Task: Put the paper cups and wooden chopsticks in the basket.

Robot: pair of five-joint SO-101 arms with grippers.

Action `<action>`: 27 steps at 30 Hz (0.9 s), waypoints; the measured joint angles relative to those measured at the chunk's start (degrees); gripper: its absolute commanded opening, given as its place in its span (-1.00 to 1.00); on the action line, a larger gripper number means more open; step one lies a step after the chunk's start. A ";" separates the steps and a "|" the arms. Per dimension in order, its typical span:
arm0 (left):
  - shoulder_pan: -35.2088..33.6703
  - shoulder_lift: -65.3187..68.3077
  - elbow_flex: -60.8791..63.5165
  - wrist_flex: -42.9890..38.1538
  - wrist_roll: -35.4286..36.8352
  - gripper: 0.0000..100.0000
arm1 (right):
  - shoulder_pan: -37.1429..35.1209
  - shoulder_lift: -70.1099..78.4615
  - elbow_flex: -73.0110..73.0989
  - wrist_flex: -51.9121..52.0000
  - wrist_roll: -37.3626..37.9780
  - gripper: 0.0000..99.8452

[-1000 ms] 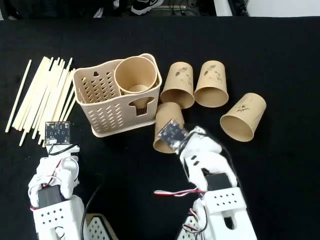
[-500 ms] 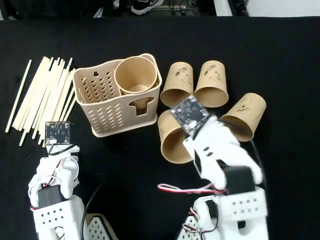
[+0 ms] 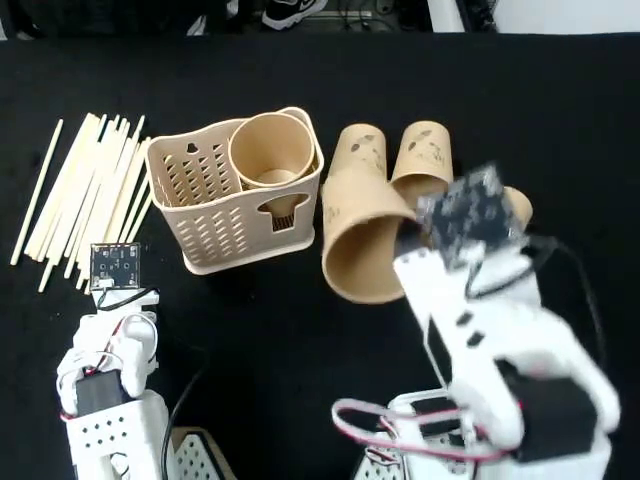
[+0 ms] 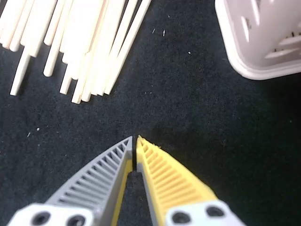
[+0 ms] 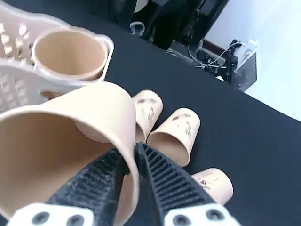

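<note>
Raised since earlier: paper cup (image 3: 362, 245), rim pinched by right gripper (image 5: 133, 150), beside basket (image 3: 215, 235) | left gripper (image 4: 135, 140) closed, empty, near chopsticks (image 4: 89, 42).

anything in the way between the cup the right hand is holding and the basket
Nothing visible: the held cup in the right hand hangs just beside the basket. A standing cup already fills that end.

Right claw (image 5: 132, 151) on cup rim.
We see its jaws pinching the wall of a paper cup (image 5: 56, 141), one inside, one outside; another cup (image 5: 68, 54) stands in the basket (image 5: 11, 80); three more cups (image 5: 173, 133) lie on the black surface (image 5: 268, 155).
</note>
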 measured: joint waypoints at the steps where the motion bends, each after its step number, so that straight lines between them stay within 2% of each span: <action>1: 0.00 0.00 0.00 0.00 0.00 -0.94 | -0.88 2.99 -2.81 0.26 -0.79 -0.98; 8: 0.00 0.00 0.00 0.00 0.00 -0.94 | -8.26 25.76 -25.58 5.19 -3.96 -0.98; 14: 0.00 0.00 0.00 0.00 0.00 -0.94 | -8.62 42.81 -42.73 6.86 -5.19 -0.98; 27: 0.00 0.00 0.35 -2.64 0.00 -0.94 | -8.79 65.14 -56.18 6.86 -7.82 -0.98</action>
